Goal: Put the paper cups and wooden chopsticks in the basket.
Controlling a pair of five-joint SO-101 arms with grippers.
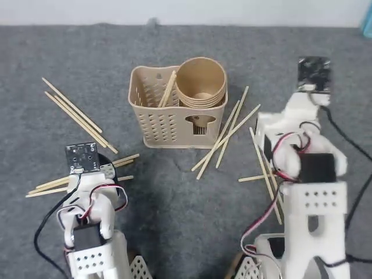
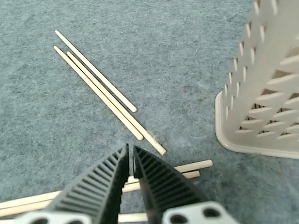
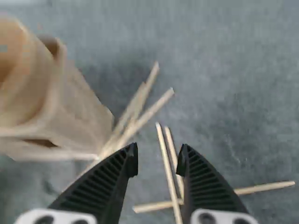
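- Fingers (image 2: 105, 182) of left gripper (image 2: 131, 149) together, empty; wooden chopsticks (image 2: 100, 81) just beyond the tips.
- Right gripper (image 3: 159, 149) fingers (image 3: 107, 186) apart; two chopsticks (image 3: 168, 172) lying between them, basket (image 3: 70, 116) to one side.

No text, label, number or sign can be read on the basket (image 1: 154, 125), paper cups (image 1: 200, 81) or wooden chopsticks (image 1: 78, 116).

Basket (image 2: 266, 100) cut by the edge; paper cups (image 3: 16, 79) blurred.
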